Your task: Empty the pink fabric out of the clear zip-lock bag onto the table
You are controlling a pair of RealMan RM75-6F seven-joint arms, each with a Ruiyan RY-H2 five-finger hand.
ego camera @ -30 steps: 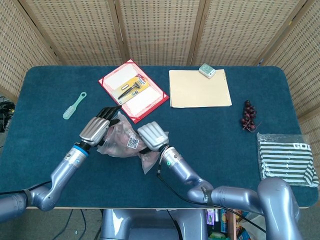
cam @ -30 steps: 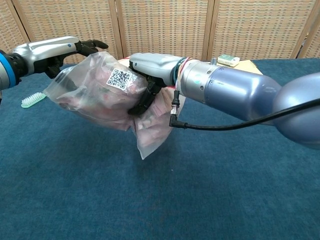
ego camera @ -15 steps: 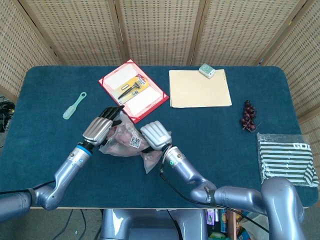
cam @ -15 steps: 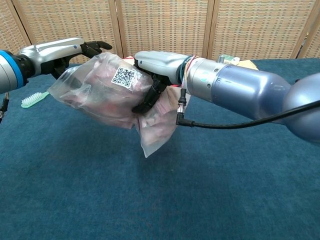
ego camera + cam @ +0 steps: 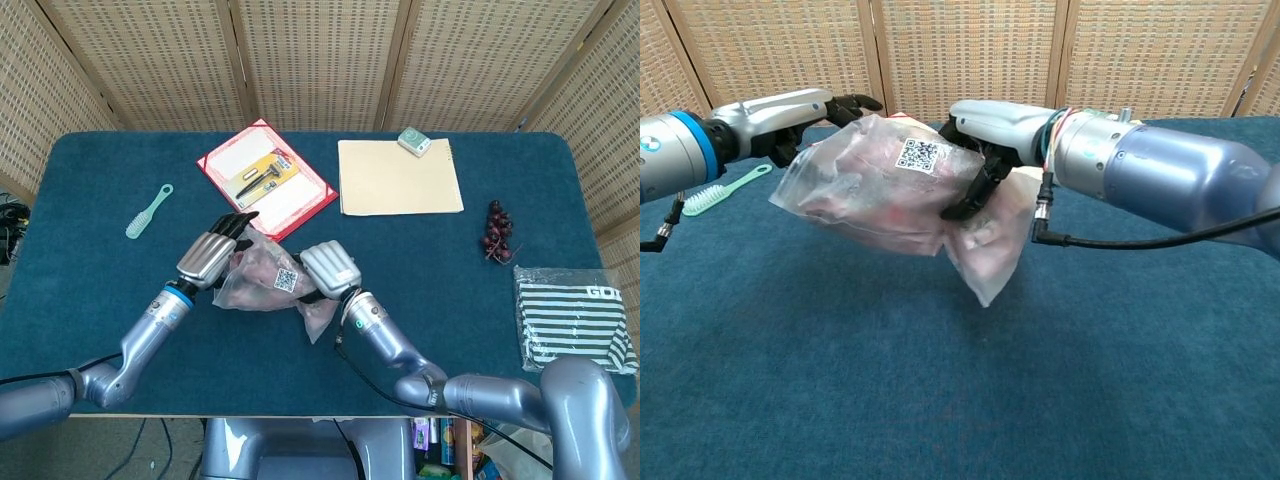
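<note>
Both hands and the bag between them have shifted toward the robot's right since a second ago, the bag's corner now hanging nearer the middle of the front edge.

The clear zip-lock bag (image 5: 268,283) is lifted off the blue table (image 5: 90,260) and held between the two hands, with the pink fabric (image 5: 875,195) still bunched inside it. A white sticker with a QR code (image 5: 920,154) sits on the bag's upper face; no other writing on it can be read. One corner of the bag sags down below the right hand.

The left hand (image 5: 212,256) lies along the bag's left end, its dark fingers (image 5: 850,104) stretched over the top of the plastic and touching it. The right hand (image 5: 330,270) grips the bag's other end, its fingers curled down into the plastic near the sticker.

Behind the hands a red-edged folder (image 5: 266,181) carries a carded tool pack whose print is too small to read. Beside it lies a tan folder (image 5: 398,177) with a small pale green box (image 5: 414,141) on its far corner. A mint-green brush (image 5: 148,211) lies to the left, a bunch of dark grapes (image 5: 497,231) to the right, and a striped folded cloth (image 5: 573,318) at the right edge shows the letters "GO".
</note>
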